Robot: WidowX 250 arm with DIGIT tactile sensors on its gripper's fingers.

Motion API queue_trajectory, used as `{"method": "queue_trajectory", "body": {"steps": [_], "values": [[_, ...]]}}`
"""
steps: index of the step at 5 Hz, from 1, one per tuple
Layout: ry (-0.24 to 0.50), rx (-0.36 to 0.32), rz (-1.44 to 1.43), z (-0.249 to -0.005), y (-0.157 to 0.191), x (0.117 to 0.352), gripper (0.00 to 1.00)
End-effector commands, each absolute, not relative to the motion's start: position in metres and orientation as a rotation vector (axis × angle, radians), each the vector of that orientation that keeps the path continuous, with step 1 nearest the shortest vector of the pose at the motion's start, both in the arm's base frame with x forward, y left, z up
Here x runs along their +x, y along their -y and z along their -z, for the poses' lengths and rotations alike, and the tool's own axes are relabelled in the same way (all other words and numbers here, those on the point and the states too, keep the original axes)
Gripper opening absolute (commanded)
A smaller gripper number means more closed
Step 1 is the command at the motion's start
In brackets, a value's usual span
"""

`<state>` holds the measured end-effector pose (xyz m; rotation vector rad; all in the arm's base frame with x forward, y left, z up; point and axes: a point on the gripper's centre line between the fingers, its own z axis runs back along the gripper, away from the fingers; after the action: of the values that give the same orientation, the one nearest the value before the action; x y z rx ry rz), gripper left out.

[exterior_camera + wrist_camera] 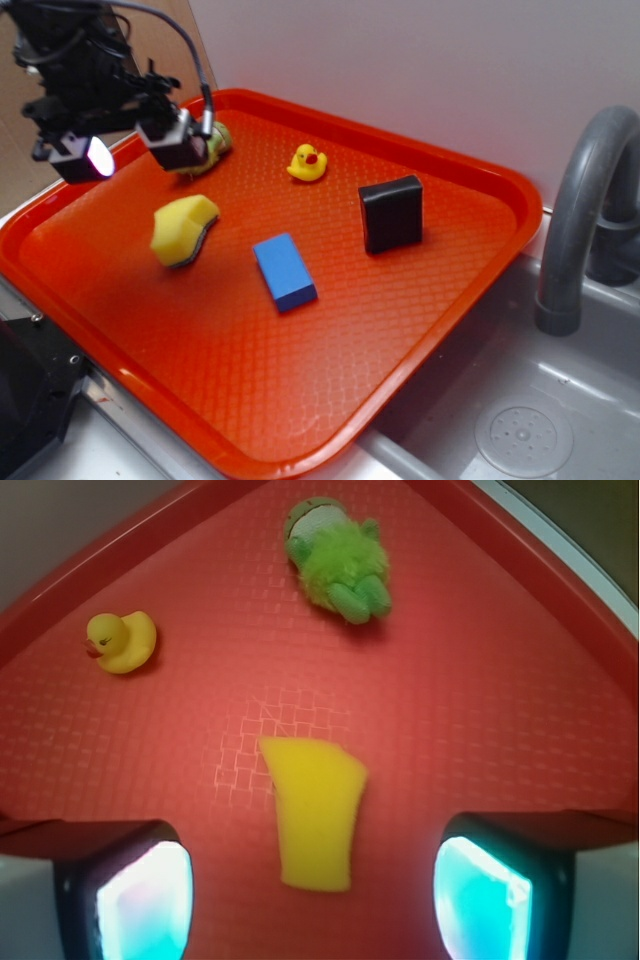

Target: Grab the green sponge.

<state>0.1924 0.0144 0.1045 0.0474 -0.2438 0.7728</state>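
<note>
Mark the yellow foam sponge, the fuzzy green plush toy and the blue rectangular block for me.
yellow foam sponge [315,815]: wrist view, middle of top face.
fuzzy green plush toy [340,560]: wrist view, furry body.
blue rectangular block [283,268]: exterior view, top face.

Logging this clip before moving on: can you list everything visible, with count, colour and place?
Wavy-edged yellow foam sponge with dark scouring face: one, left part of tray, below the jaws.
Fuzzy light-green plush toy: one, far left corner of tray.
Yellow rubber duck: one, far side of tray.
Blue rectangular block: one, tray centre.
Black rectangular block: one, standing right of centre.
Red-orange plastic tray: one, on the counter.
Grey faucet: one, right edge.
Grey sink: one, lower right.
Gripper: one, black, above the sponge, jaws open.
</note>
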Motion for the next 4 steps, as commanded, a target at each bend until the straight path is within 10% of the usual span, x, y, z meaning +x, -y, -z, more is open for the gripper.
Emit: {"method": "queue_trajectory", "body": {"steps": [1, 4], "values": [[0.288, 0.083, -0.765, -0.076, -0.025, 0.196, 1.0], [0.346, -0.023, -0.761, -0.049, -0.027, 0.199, 1.0]]}}
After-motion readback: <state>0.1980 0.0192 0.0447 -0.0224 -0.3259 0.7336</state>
